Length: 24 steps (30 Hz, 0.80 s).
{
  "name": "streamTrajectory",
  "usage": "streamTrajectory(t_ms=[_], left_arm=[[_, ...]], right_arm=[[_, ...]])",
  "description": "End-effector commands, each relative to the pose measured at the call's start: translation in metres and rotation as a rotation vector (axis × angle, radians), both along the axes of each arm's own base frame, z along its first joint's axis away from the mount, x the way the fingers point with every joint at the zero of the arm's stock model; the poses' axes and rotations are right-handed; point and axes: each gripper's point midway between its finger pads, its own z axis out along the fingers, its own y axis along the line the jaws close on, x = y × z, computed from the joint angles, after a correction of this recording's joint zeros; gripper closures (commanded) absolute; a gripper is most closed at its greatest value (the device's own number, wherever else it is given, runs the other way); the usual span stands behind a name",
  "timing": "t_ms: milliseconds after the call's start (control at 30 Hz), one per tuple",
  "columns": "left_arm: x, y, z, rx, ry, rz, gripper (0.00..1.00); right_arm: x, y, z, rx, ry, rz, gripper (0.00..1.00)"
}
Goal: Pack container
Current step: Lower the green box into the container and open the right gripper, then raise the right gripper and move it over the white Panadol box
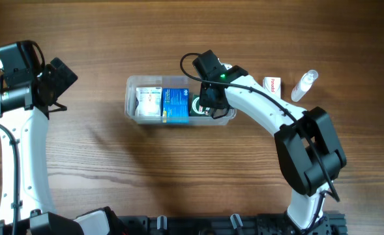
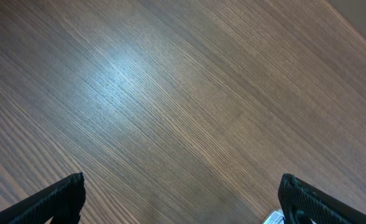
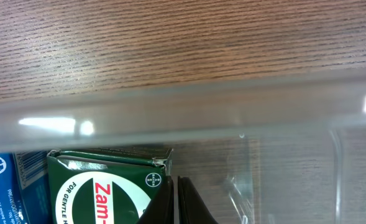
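Observation:
The clear plastic container [image 1: 132, 98] stands at the table's middle. It holds a white box [image 1: 148, 101], a blue box [image 1: 175, 104] and a green box [image 1: 198, 104]. My right gripper [image 1: 208, 108] reaches down inside its right end. In the right wrist view its fingers [image 3: 175, 180] are shut together, empty, right beside the green box [image 3: 96, 186], inside the container. The blue box [image 3: 2, 186] shows at the left. My left gripper [image 1: 61, 81] is open and empty over bare wood [image 2: 183, 186] at the far left.
A small white and red box [image 1: 272, 85] and a small clear bottle [image 1: 304, 85] lie on the table right of the container. The right end of the container beside my fingers holds nothing.

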Motion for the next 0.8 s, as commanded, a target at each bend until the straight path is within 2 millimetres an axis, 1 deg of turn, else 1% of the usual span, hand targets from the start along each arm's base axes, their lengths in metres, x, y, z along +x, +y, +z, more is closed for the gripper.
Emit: streamTrajectory(t_ms=[0, 67, 333, 567, 633, 700, 733, 767], left_arm=[[-0.001, 0.001, 0.004, 0.005, -0.009, 0.000, 0.00], [-0.001, 0.001, 0.004, 0.005, -0.009, 0.000, 0.00], [-0.001, 0.001, 0.004, 0.005, -0.009, 0.000, 0.00], [-0.001, 0.001, 0.004, 0.005, -0.009, 0.000, 0.00], [-0.001, 0.001, 0.004, 0.005, -0.009, 0.000, 0.00], [-0.001, 0.001, 0.004, 0.005, -0.009, 0.000, 0.00], [-0.001, 0.001, 0.004, 0.005, -0.009, 0.000, 0.00], [-0.001, 0.001, 0.004, 0.005, -0.009, 0.000, 0.00]], right_arm=[[-0.008, -0.006, -0.015, -0.017, 0.025, -0.053, 0.96], [-0.009, -0.007, -0.021, -0.014, 0.019, -0.053, 0.96], [-0.006, -0.003, -0.020, 0.001, 0.009, -0.036, 0.96], [-0.001, 0.004, -0.017, 0.013, -0.008, 0.053, 0.95], [0.001, 0.005, -0.011, 0.010, -0.013, 0.068, 0.93], [0.007, 0.009, 0.004, 0.016, -0.041, 0.100, 0.88], [0.011, 0.012, 0.015, 0.024, -0.065, 0.118, 0.85], [0.016, 0.014, 0.034, 0.038, -0.098, 0.116, 0.85]])
